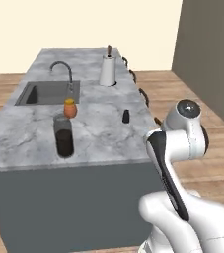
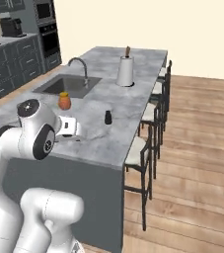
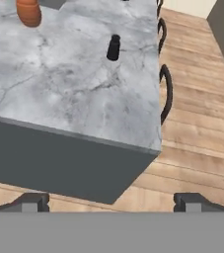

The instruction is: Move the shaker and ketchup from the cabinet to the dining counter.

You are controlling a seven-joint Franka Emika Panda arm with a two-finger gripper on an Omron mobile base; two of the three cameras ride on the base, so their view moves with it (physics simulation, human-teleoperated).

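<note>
Marble worktop (image 1: 29, 133), grey-white, veined, on dark grey base, wood floor around. Shaker (image 1: 126, 116), small, black, cylindrical, stood upright on worktop toward its 3 o'clock edge. Orange jar (image 1: 70, 108) with yellow lid at shaker's 9 o'clock, well apart. Tall dark glass (image 1: 63, 136) near front edge. Inset sink (image 1: 34, 94) with curved faucet (image 1: 64, 71) behind jar. White paper towel roll (image 1: 108, 70) at 12 o'clock. Stools (image 2: 145, 148) along worktop's side. Claw (image 3: 111, 200) spread wide, empty, off worktop's near edge.

In the hand view the orange jar (image 3: 28, 12), far up-left of the end effector (image 3: 111, 201), is cut off by the top edge. The table (image 3: 74, 94) runs off the left edge, and the stools (image 3: 167, 91) beside it show just dark curved backs.
</note>
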